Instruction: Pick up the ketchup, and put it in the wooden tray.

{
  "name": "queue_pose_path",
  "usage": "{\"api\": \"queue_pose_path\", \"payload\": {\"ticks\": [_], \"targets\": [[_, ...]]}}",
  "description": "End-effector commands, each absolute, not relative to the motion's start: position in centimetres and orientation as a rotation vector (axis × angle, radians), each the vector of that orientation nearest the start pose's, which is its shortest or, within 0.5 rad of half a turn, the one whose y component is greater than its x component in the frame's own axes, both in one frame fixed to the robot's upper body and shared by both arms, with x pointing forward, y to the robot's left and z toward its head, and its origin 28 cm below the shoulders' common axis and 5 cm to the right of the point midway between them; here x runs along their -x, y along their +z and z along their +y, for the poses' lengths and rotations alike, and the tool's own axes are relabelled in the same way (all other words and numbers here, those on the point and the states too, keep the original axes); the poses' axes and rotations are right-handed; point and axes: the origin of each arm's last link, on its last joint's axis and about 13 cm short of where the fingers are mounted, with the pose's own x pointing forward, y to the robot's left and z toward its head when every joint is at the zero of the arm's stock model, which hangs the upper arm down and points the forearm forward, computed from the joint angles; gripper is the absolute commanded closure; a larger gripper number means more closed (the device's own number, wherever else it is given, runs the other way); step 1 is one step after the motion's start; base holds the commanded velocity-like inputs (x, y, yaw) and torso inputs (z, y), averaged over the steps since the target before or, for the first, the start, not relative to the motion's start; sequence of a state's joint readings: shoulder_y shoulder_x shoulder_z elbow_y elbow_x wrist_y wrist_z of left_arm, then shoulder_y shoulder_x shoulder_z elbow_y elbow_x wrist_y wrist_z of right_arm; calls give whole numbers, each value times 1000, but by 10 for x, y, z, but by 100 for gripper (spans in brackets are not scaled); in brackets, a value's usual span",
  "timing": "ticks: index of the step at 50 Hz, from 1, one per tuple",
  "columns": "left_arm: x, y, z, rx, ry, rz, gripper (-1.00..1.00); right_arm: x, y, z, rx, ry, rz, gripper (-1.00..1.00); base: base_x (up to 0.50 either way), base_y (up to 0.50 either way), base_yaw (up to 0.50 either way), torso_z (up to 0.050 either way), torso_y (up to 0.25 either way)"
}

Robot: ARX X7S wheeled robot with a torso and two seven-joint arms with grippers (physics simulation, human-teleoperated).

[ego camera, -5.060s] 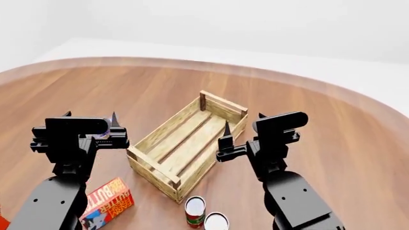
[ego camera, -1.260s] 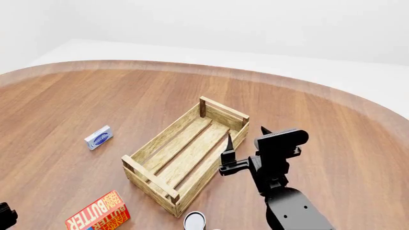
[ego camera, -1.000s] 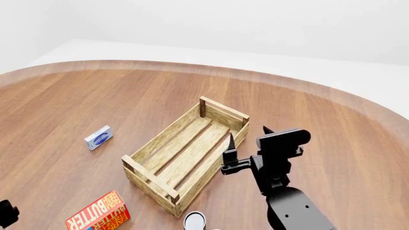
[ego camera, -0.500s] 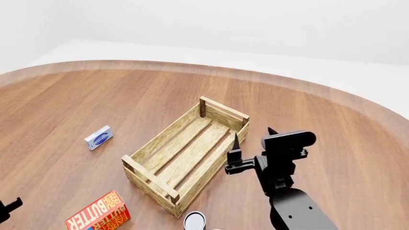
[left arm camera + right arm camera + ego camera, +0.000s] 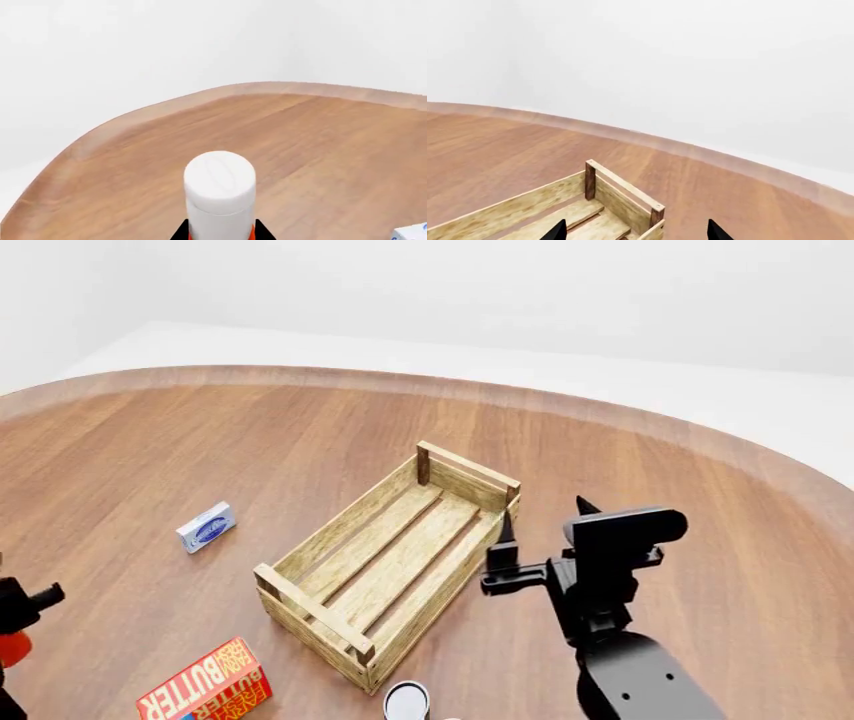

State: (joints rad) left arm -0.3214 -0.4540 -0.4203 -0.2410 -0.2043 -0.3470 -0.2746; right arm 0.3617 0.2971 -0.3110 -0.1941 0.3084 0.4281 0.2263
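left gripper risen into view, apparently clasping ketchup, upright

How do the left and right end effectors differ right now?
The left end effector is closed on the ketchup, fingertips against its sides; the right end effector is open and holds nothing. The left one sits well off to the left of the wooden tray; the right one hovers close beside the tray's right side. Both are black.

Left claw closed, right claw spread
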Motion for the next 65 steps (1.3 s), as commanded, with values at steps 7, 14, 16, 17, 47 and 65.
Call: {"api": "queue_pose_path", "payload": {"ticks": [7, 14, 16, 17, 47, 65], "targets": [[-264, 124, 384, -53, 629, -4, 100, -259, 119, -105, 94, 75, -79, -100, 0, 0, 0, 0, 1], [-281, 134, 371, -72, 566, -20, 100, -258, 123, -109, 92, 58, -90, -100, 0, 0, 0, 0, 0], [-287, 135, 366, -81, 539, -22, 100, -257, 124, -110, 90, 52, -93, -100, 0, 0, 0, 0, 0], [-291, 136, 363, -84, 524, -23, 100, -257, 125, -111, 88, 49, -95, -100, 0, 0, 0, 0, 0], [-398, 152, 263, -142, 109, -32, 100, -230, 134, -137, 66, -76, -132, -100, 0, 0, 0, 0, 0], [-424, 150, 210, -130, -48, -10, 100, -212, 130, -154, 64, -163, -116, -100, 0, 0, 0, 0, 1]]}}
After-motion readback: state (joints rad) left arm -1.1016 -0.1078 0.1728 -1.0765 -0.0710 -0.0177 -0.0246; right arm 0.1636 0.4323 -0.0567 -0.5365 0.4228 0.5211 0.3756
